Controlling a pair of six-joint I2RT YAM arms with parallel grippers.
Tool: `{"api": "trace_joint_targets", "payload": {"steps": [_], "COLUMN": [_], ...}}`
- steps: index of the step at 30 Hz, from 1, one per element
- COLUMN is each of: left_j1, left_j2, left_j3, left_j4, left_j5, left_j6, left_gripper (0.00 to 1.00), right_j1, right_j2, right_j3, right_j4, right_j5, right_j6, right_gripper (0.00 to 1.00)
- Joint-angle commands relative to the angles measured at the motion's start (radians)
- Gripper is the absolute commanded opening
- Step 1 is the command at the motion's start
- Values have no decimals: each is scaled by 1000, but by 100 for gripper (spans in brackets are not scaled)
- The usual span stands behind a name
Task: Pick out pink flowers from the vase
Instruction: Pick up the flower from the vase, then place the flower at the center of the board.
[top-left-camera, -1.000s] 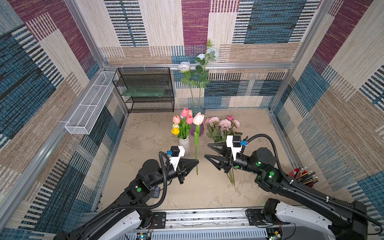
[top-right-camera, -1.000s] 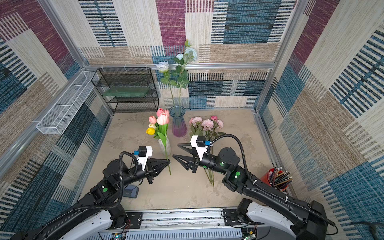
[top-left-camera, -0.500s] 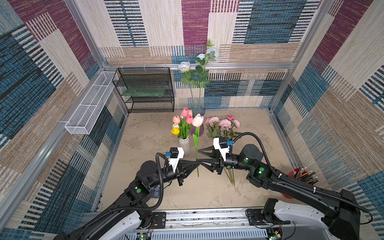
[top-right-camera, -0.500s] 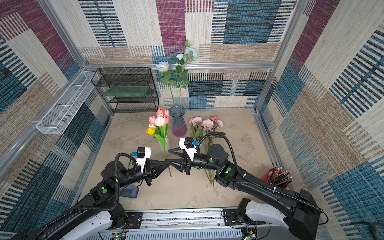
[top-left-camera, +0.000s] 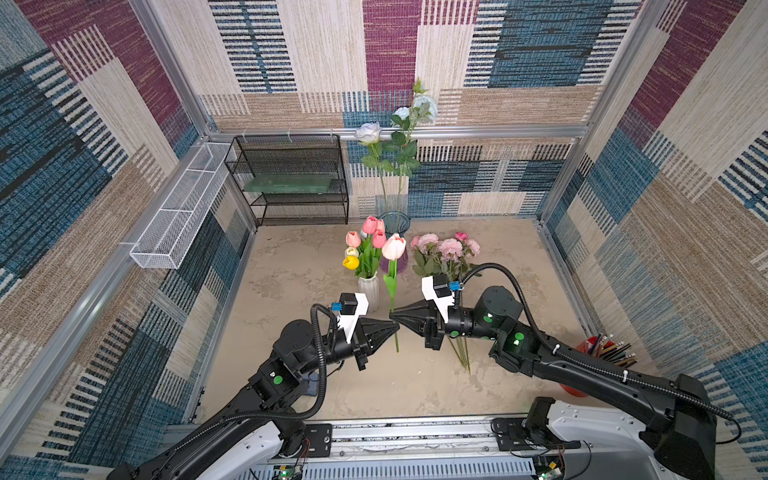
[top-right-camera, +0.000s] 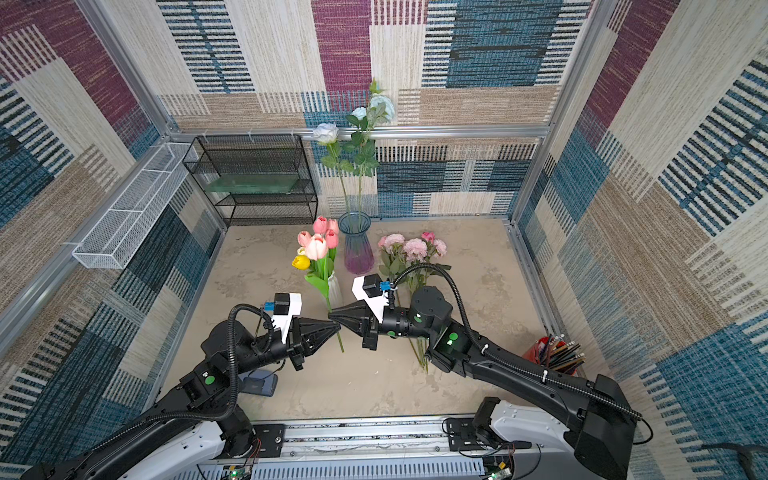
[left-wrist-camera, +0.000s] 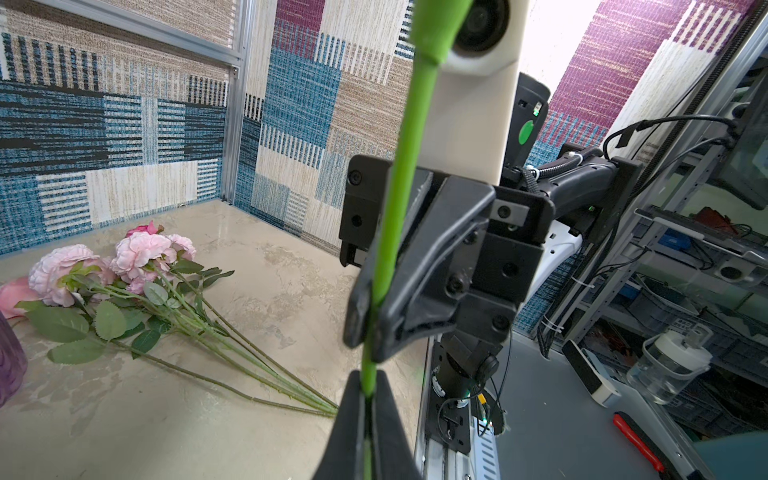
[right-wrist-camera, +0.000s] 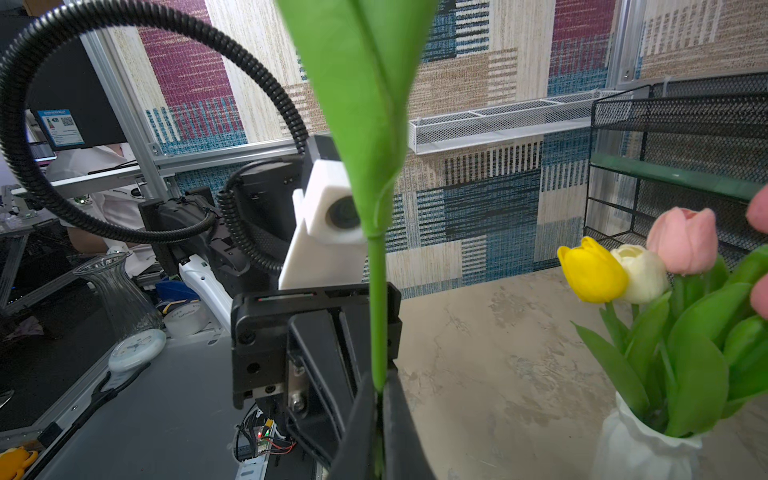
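Both pincers pinch one pink tulip by its green stem and hold it upright above the table. My left gripper is clamped lower on the stem and my right gripper just above it, nearer the bloom, tips almost touching — a handover, I judge. Done: a bunch of pink blooms lies on the table by the right arm. Left to do: several pink tulips stand in the white vase — not yet picked.

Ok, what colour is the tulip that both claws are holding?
The tulip is pale pink, whitish-edged; clearest in a top view.
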Motion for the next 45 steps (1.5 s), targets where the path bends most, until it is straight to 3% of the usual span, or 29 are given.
{"api": "trace_joint_targets", "payload": {"steps": [1,5,7,15,22,25,31,45], "left_j1": [1,1,1,1,1,1,1,1], "left_j2": [-4,-31,-52,-151,-261,-287,-330,-373], "left_j3": [15,39,65,208,220,212,164,147], "left_j4": [-1,-99,-188,-596,-755,-818,-835,-825], "left_j5": [12,-24,-46,-111,-116,-122,-108,-92], "left_j6": [-19,7,41,216,229,231,237,250], "left_gripper": [4,30,37,44,47,46,45,44], "right_j1": [0,-6,-19,-115,-192,-263,-300,-373], "right_j2": [-17,-70,-95,-74,98,203,369,512], "right_j3": [5,-10,-7,7,-18,-6,7,44], "right_j4": [-3,-32,-89,-520,-640,-683,-696,-724], "right_j5": [34,161,247,606,614,555,543,547], "right_j6": [-16,0,21,162,234,273,260,253], "right_gripper": [0,0,0,0,0,0,0,5]}}
